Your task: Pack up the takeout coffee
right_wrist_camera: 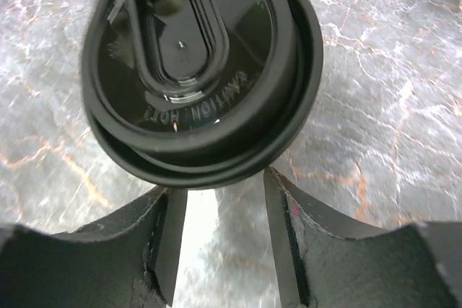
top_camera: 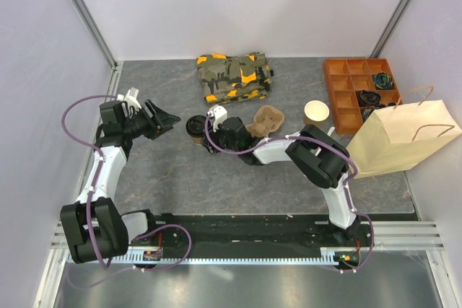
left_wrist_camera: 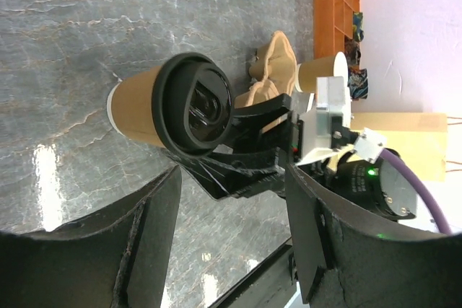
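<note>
Takeout coffee (top_camera: 195, 126): standing upright on the grey table (top_camera: 216, 178), just left of centre in the overhead view. Its black lid (right_wrist_camera: 195, 70) fills the upper half of the right wrist view.

Right gripper (right_wrist_camera: 216, 196): its arm stretches across from the lower right of the overhead frame. The jaws are apart, with bare table showing between them. The tips sit at the lower edge of the lid, and I cannot tell whether either one touches it. Nothing is clamped.

Left gripper (left_wrist_camera: 231, 178): to the left of the cup and pointed at it, jaws apart and empty, near the cup but not in contact.

Paper bag (top_camera: 404, 138): at the right edge of the overhead frame, well apart from the cup. The pulp carrier (top_camera: 268, 120) and a lidless cup (top_camera: 315, 112) lie between them.

Handling, as I judge it: the cup should be light, though I cannot see whether it is filled. The kraft wall is thin and will dent under a hard squeeze. The glossy lid is stiffer but slippery, and it may pop off if pinched. I would take hold across the paper wall just under the lid rim (the stiffest band), close gently and keep the cup upright.
</note>
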`<state>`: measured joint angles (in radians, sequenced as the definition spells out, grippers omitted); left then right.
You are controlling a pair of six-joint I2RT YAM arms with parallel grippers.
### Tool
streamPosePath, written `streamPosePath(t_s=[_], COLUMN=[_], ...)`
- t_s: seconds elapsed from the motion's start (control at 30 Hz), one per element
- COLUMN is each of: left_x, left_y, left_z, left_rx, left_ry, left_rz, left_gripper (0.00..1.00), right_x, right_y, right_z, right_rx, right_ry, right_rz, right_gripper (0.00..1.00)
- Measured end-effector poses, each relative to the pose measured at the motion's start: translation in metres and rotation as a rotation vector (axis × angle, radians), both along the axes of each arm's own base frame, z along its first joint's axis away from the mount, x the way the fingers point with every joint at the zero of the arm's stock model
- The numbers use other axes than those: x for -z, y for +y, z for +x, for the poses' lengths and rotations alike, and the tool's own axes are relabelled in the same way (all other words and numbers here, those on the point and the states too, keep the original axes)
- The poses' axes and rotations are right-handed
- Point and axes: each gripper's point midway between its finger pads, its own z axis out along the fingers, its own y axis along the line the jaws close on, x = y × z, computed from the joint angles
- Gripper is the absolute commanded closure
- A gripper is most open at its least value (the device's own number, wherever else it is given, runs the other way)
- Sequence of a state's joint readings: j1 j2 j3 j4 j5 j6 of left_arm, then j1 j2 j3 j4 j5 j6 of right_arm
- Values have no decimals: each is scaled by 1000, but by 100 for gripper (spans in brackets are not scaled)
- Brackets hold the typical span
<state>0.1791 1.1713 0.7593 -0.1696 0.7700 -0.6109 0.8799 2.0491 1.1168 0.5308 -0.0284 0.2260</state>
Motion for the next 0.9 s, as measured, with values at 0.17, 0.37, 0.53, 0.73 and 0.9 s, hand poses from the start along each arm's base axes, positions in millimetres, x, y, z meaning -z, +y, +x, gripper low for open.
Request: streamPosePath(t_s=[0.17, 0.37, 0.53, 0.73, 0.9], left_x=[1, 6, 9, 13, 15], left_y=[7, 14, 18, 25, 31], left_z=[1, 1, 2, 5, 6], left_rx=[-15, -29, -37, -51, -68], left_ry=[4, 14, 23, 33, 38], left_rz=[-8, -13, -16, -19, -20], left_gripper=[34, 34, 34, 34, 34], right_x=[11, 13, 12, 21, 20], right_y=[10, 25, 38, 47, 55], right_z=[9, 22, 33, 45, 51], right_rx=[3, 9, 16, 40, 57], right_ry=[-1, -15, -31, -36, -35], right_rz=[2, 24, 53, 73, 110], right_gripper=[48, 48, 48, 48, 48])
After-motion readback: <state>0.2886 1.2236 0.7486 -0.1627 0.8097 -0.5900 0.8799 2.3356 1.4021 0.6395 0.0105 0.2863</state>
